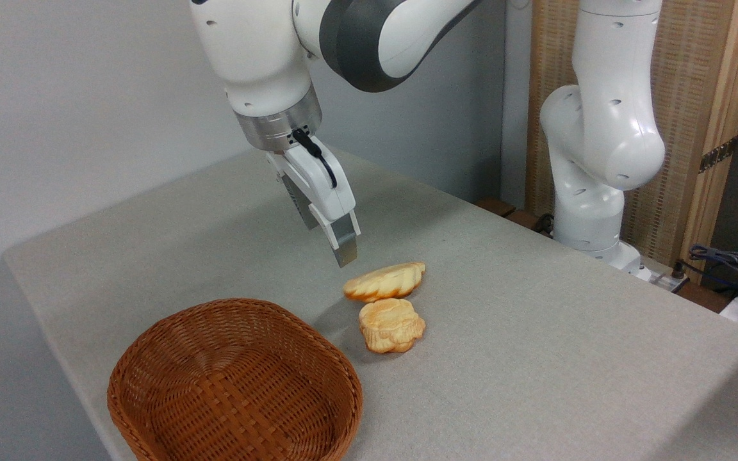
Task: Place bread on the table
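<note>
Golden-orange, ridged, pointed loaf of bread (384,282) lies on the light grey fabric-covered table (535,333), touching the round bun (392,325); the empty-handed gripper (342,251) above is open.

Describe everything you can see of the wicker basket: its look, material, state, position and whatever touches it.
The wicker basket is a shallow, brown, tightly woven bowl with a rounded-square rim and low sloping walls. It looks like rattan or wicker. It stands upright and empty at the near left edge of the grey table, its bottom cut off by the frame. Nothing but the table touches it; both bread pieces lie apart to its right.
</note>
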